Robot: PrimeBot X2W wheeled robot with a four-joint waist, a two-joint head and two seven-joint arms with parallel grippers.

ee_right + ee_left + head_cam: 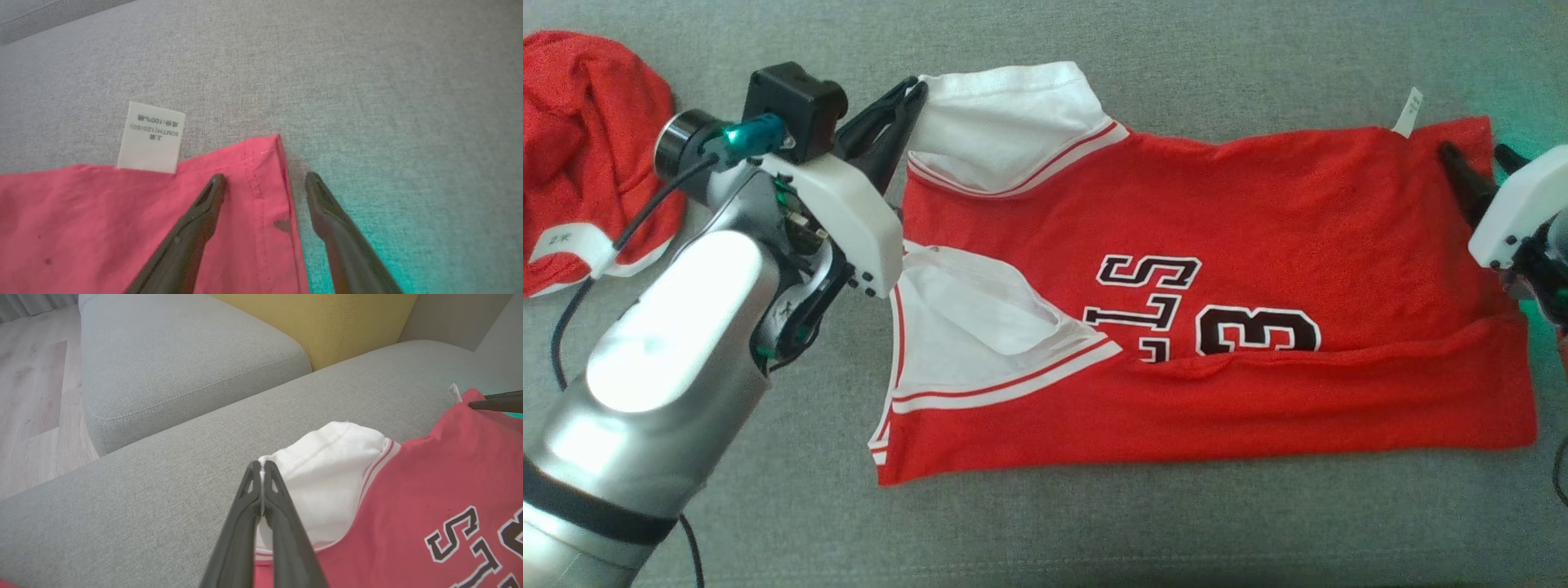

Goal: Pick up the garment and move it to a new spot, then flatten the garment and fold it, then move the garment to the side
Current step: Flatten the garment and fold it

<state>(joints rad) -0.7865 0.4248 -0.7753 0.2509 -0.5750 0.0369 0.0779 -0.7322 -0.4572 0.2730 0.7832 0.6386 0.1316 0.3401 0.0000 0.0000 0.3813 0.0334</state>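
Grey sofa cushion (1094, 531) holds a red cloth jersey with white sleeves (1258, 220). My left gripper (261, 465) pinches a sleeve corner; my right gripper (265, 177) straddles the hem, open.

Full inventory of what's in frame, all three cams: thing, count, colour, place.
garment: 1, red with white sleeves, spread on the sofa, near edge folded over
care label: 1, white, sticking out by the garment's far hem corner
second garment: 1, red, crumpled at the sofa's left
sofa: 1, grey, under both garments
backrest cushion: 1, yellow, behind the seat
floor: pale wood, beside the sofa
left gripper: fingers shut at a white sleeve's edge
right gripper: fingers open, straddling the garment's hem corner
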